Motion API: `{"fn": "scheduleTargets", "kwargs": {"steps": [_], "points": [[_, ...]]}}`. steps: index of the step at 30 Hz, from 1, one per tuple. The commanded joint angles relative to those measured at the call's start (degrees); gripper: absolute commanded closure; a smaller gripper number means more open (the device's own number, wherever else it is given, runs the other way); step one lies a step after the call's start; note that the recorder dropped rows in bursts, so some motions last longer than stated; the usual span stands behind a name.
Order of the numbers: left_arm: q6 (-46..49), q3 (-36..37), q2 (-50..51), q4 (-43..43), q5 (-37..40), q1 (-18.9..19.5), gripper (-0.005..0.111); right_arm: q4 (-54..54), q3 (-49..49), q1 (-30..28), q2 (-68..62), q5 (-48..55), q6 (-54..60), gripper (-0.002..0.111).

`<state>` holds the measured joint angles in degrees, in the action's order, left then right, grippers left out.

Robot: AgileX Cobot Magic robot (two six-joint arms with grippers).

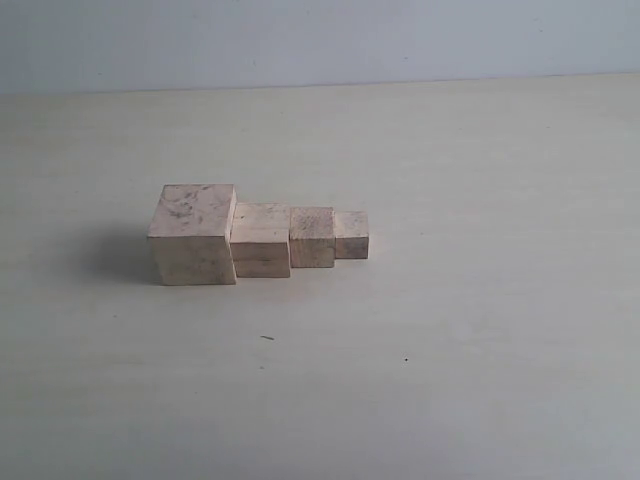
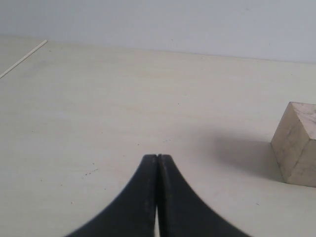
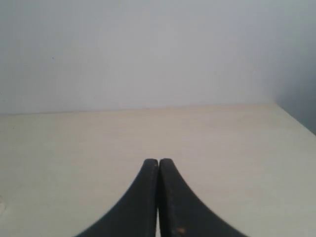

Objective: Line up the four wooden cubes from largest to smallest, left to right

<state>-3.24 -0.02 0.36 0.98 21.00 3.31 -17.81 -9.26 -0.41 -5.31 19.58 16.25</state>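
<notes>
Four wooden cubes (image 1: 262, 243) touch in a row on the tabletop (image 1: 450, 350), largest cube (image 1: 194, 235) leftmost, smallest cube (image 1: 351, 235) rightmost. Left claw (image 2: 157, 157) and right claw (image 3: 158, 160) both clenched, empty.

Cubes (image 1: 262, 240): pale bare wood, matt, grey smudges, faint grain. Table (image 1: 450, 350): cream, smooth, matt, few dark specks. Left gripper (image 2: 157, 158), right gripper (image 3: 158, 162): black, smooth, dull.

Soft, even light all round, pale and a touch washed out across the table (image 1: 470, 360). A faint, fuzzy shadow sits left of the largest cube (image 1: 193, 235), so the light comes from the right. Up close, the dark left gripper (image 2: 157, 158) and right gripper (image 3: 158, 162) blur towards the lens.
</notes>
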Motion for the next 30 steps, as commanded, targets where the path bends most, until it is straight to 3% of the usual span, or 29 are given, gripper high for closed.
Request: {"fn": "scheduleTargets", "kwargs": {"steps": [1,7,30], "points": [[-0.04,0.02,-0.36,-0.11,-0.6,-0.08,0.107,4.7,3.98,-0.32,1.34,-1.36,-5.95,0.108],[-0.04,0.02,-0.36,-0.11,-0.6,-0.08,0.107,13.47,7.97,-0.32,5.31,-0.92,-17.75,0.108],[-0.04,0.02,-0.36,-0.11,-0.6,-0.08,0.107,13.83,9.26,-0.32,5.31,0.32,-17.77,0.108]]}}
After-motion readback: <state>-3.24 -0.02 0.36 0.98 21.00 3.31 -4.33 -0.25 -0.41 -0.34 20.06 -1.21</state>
